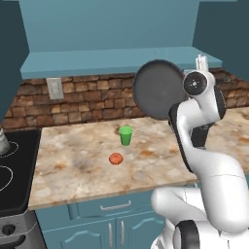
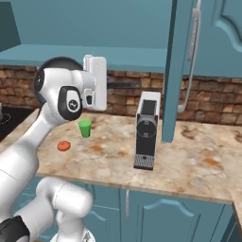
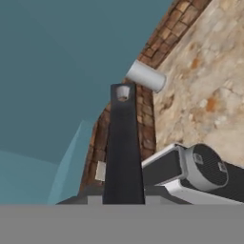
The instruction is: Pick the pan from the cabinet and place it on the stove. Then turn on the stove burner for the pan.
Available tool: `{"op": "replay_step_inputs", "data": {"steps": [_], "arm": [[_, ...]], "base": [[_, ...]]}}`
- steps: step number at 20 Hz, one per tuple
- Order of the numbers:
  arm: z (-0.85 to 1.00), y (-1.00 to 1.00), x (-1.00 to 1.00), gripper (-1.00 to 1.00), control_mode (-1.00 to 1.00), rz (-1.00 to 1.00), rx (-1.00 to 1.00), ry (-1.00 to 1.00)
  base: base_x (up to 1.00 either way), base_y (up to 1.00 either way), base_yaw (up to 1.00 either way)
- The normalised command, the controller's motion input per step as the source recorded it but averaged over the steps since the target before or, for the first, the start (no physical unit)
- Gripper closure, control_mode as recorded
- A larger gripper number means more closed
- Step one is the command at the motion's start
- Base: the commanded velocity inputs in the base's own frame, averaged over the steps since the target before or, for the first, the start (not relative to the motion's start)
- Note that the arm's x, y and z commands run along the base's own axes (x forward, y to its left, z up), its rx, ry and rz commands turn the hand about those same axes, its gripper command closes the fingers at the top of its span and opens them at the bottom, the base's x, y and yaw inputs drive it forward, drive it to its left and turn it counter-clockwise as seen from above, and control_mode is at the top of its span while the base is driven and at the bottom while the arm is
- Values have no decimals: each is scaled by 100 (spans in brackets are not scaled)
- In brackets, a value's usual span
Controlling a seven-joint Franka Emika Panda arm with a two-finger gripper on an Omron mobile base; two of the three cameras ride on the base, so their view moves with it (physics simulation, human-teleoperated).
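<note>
Marbled counter (image 1: 87,160) against a brick backsplash, below the teal cabinet (image 2: 208,56) whose door stands open. The gripper (image 3: 123,198) is clenched on the black handle of the pan (image 1: 156,89), held tilted in the air above the counter, near a green cup (image 1: 126,135). The stove (image 1: 12,170) lies at far left.

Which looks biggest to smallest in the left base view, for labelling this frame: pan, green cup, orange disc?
1. pan, by far the largest, though it is held up off the counter, nearer the camera.
2. green cup.
3. orange disc, slightly smaller than the cup.
</note>
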Motion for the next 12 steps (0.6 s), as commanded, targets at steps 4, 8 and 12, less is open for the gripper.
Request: {"op": "replay_step_inputs", "data": {"steps": [4,8,12], "arm": [[0,0,0,100,100,0,0,0],[0,0,0,100,100,0,0,0],[0,0,0,100,100,0,0,0]], "base": [[-46,12,0],[-54,25,0],[-61,34,0]]}}
